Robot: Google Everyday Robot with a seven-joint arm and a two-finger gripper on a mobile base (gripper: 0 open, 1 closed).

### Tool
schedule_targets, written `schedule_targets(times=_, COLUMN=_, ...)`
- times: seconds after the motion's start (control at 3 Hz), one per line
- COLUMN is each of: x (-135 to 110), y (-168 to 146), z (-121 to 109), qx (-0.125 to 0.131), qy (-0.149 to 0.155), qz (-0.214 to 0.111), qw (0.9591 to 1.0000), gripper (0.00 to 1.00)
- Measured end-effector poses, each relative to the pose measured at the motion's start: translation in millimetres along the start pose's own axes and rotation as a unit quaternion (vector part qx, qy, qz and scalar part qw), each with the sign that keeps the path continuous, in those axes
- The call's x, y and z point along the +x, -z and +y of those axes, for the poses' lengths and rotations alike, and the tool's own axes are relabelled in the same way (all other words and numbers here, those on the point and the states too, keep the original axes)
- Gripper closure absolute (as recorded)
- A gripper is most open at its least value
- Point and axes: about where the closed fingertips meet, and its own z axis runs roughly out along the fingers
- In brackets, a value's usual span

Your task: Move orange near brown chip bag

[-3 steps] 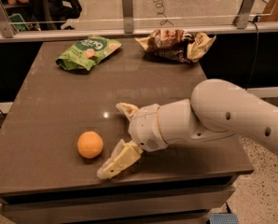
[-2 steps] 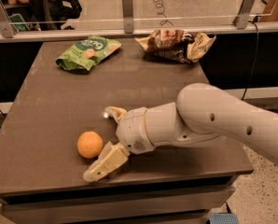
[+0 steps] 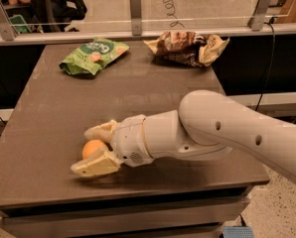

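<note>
The orange (image 3: 93, 147) rests on the dark table (image 3: 58, 108) near its front left. My gripper (image 3: 86, 150) reaches in from the right and is closing on the orange, with one tan finger (image 3: 101, 131) behind it and the other finger (image 3: 94, 164) in front of it. The fingers hide part of the fruit. The brown chip bag (image 3: 185, 48), wrinkled with pale ends, lies at the table's far right edge, well away from the orange.
A bright green snack bag (image 3: 92, 56) lies at the far left of the table. A glass barrier with metal posts (image 3: 135, 4) runs along the back edge. My white arm (image 3: 227, 133) spans the front right of the table.
My gripper has moved left across the table until its fingers straddle the orange, and the fingers have drawn together around it. The orange and both bags have stayed in place.
</note>
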Motion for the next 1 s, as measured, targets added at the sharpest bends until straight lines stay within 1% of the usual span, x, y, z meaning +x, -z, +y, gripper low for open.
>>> schedule_targets(times=0.33, x=6, y=13, z=4, qx=0.015, qy=-0.003, qz=0.002, qw=0.9999, gripper=0.64)
schedule_targets(times=0.67, x=15, y=31, z=2, qx=0.034, qy=-0.006, qz=0.001, qw=0.9994, gripper=0.88)
schedule_targets(times=1.0, x=2, y=58, z=-14, qx=0.062, qy=0.023, qz=-0.003, qw=0.9978, gripper=1.0)
